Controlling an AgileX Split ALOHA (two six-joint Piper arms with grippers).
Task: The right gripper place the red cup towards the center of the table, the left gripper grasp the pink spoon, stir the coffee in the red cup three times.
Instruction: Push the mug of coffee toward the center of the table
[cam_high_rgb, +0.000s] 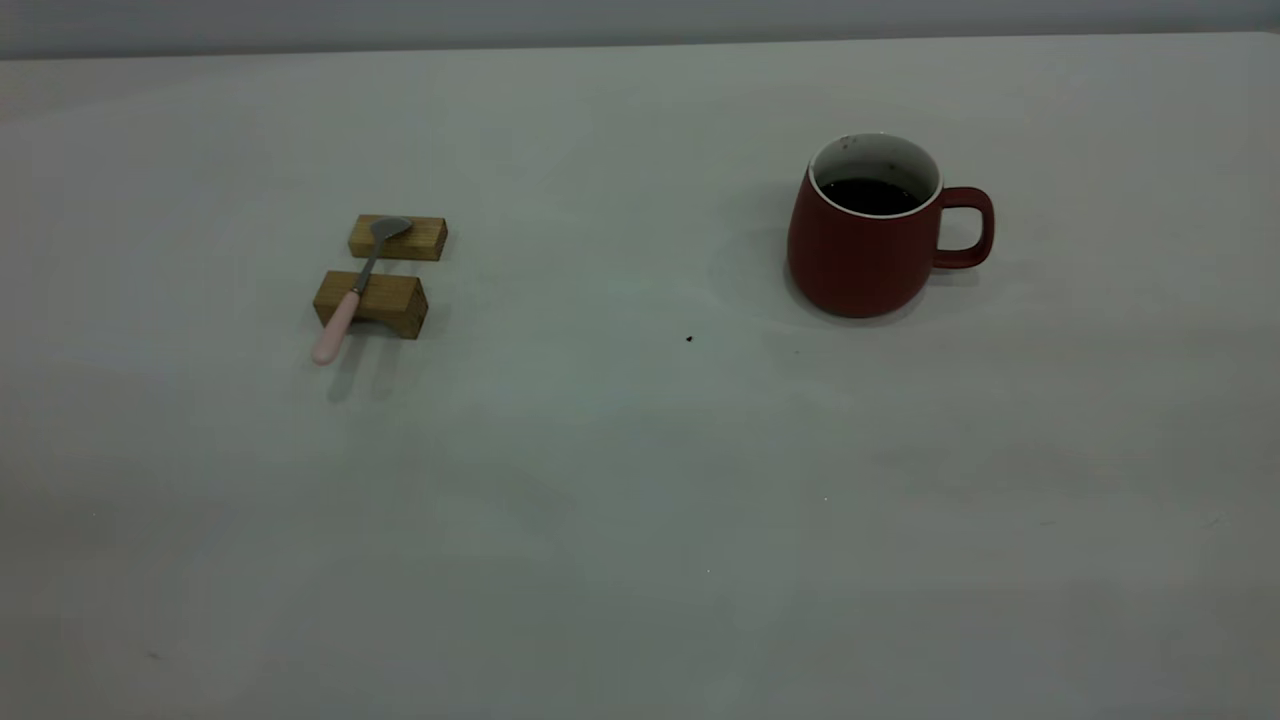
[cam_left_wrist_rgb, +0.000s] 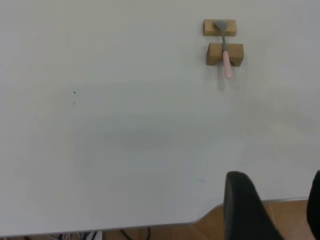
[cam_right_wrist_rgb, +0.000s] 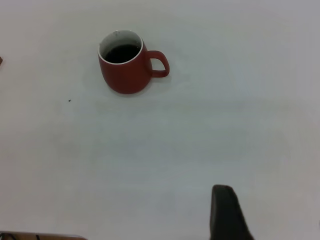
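Observation:
The red cup (cam_high_rgb: 868, 255) (cam_right_wrist_rgb: 125, 72) stands upright at the right of the table (cam_high_rgb: 640, 500), its handle turned to the right, with dark coffee (cam_high_rgb: 872, 195) (cam_right_wrist_rgb: 120, 52) inside. The pink spoon (cam_high_rgb: 358, 285) (cam_left_wrist_rgb: 225, 50) lies across two wooden blocks at the left, bowl on the far block, pink handle jutting toward the front. Neither arm shows in the exterior view. My left gripper (cam_left_wrist_rgb: 277, 202) hangs open over the table's near edge, far from the spoon. Only one finger (cam_right_wrist_rgb: 225, 212) of my right gripper (cam_right_wrist_rgb: 272, 215) shows, with nothing beside it, well short of the cup.
Two small wooden blocks (cam_high_rgb: 398, 238) (cam_high_rgb: 372, 302) carry the spoon. A tiny dark speck (cam_high_rgb: 689, 339) lies on the table between spoon and cup. The table's near edge and a wooden floor (cam_left_wrist_rgb: 210, 225) show in the left wrist view.

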